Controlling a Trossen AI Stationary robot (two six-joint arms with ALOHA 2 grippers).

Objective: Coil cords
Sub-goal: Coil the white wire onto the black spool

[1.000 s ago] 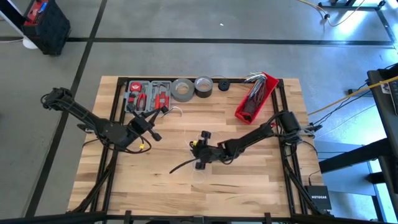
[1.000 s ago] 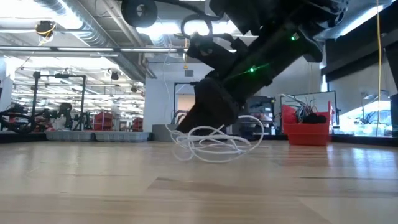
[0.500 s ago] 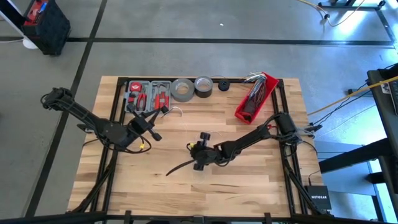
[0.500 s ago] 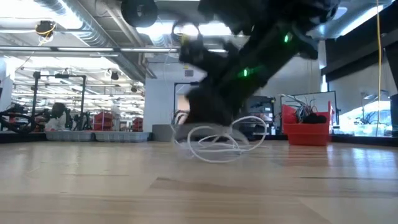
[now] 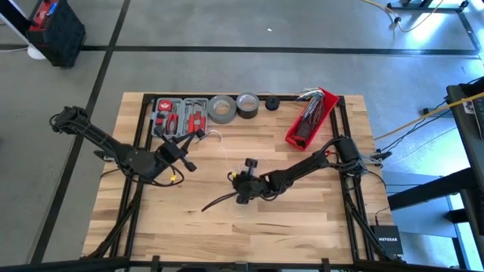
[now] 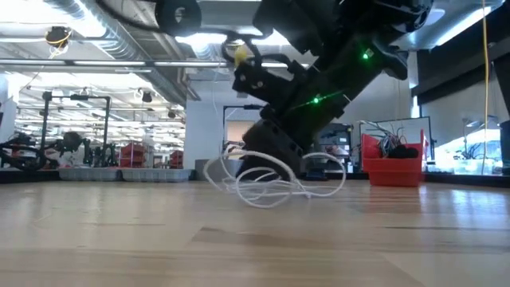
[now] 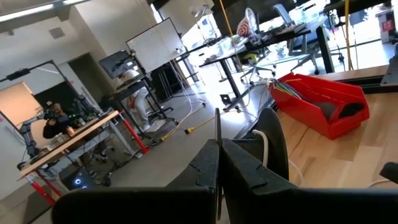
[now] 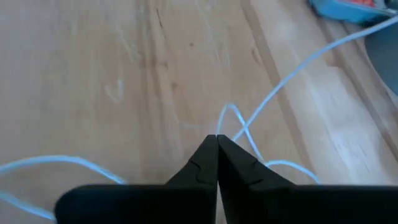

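From above, the right gripper (image 5: 239, 189) sits low near the middle of the wooden surface (image 5: 302, 219). The left gripper (image 5: 198, 133) hangs just in front of the tool case (image 5: 180, 115), beside the grey tape roll (image 5: 221, 109) and black tape roll (image 5: 247, 104); a red bin (image 5: 310, 119) stands at the far right.

At table height, the white cord (image 6: 267, 177) lies in loose loops on the surface, under the right arm.

The left wrist camera shows its fingers (image 7: 249, 168) pressed together, a thin white cord strand (image 7: 217, 127) to the right of them.

The right wrist camera shows its fingers (image 8: 233, 165) closed, pinching the white cord (image 8: 292, 68) where strands cross.
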